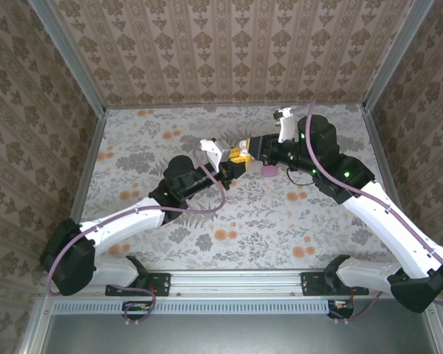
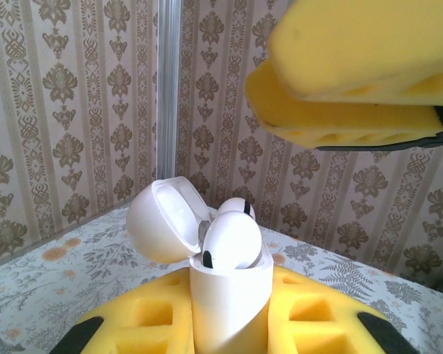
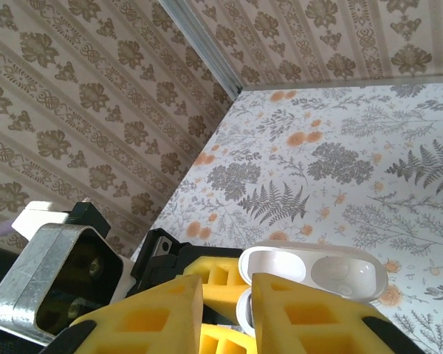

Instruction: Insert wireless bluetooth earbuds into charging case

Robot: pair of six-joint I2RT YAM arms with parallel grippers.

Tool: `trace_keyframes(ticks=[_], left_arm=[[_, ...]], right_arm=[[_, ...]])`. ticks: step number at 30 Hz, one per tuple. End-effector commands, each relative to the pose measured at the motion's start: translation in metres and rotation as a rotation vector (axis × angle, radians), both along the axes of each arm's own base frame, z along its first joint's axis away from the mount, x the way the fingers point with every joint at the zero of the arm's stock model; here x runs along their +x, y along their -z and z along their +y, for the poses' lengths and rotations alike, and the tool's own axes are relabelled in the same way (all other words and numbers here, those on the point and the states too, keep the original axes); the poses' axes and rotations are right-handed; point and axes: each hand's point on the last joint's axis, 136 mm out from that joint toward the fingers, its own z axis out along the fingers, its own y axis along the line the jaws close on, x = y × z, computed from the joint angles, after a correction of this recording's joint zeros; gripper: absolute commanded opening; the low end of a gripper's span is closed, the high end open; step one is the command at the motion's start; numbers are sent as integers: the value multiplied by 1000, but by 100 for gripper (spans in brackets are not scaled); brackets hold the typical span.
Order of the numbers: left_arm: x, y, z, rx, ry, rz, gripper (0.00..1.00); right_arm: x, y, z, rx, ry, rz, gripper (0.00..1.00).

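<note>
My left gripper [image 2: 229, 328] is shut on the white charging case [image 2: 229, 302], held upright between its yellow foam pads [image 2: 133, 324]. The case lid [image 2: 159, 221] is swung open to the left. Two glossy white earbuds sit in the case mouth, one in front [image 2: 232, 240] and one behind [image 2: 238, 207], with their heads standing above the rim. My right gripper [image 2: 340, 92] hangs just above and to the right of the case, its pads almost together with nothing between them. In the right wrist view the open lid [image 3: 317, 273] lies just beyond the right gripper [image 3: 227, 310]. From above, both grippers meet mid-table [image 1: 236, 164], [image 1: 255, 147].
A small pale pink oval thing [image 1: 268, 171] lies on the floral table [image 1: 207, 221] just right of the grippers; I cannot tell what it is. Patterned walls [image 1: 229, 51] and metal corner posts [image 2: 167, 88] close in the back and sides.
</note>
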Motion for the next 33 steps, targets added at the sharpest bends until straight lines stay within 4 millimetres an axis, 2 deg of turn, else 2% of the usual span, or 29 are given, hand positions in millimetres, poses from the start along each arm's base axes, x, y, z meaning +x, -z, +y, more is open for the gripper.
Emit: trace_keyframes(ticks=[1, 10, 22, 28, 33], left_arm=[[-8, -34, 4, -54, 19, -82, 20], [-8, -36, 4, -58, 25, -78, 20], [-8, -40, 3, -70, 27, -73, 20], [-7, -36, 2, -65, 27, -62, 20], [-8, -31, 2, -44, 29, -64, 20]], right_arm=[[-4, -14, 3, 40, -27, -12, 24], [-3, 12, 10, 24, -51, 52, 19], [-1, 33, 20, 9, -91, 110, 19], [-2, 22, 12, 13, -58, 74, 20], [0, -3, -6, 41, 6, 4, 27]])
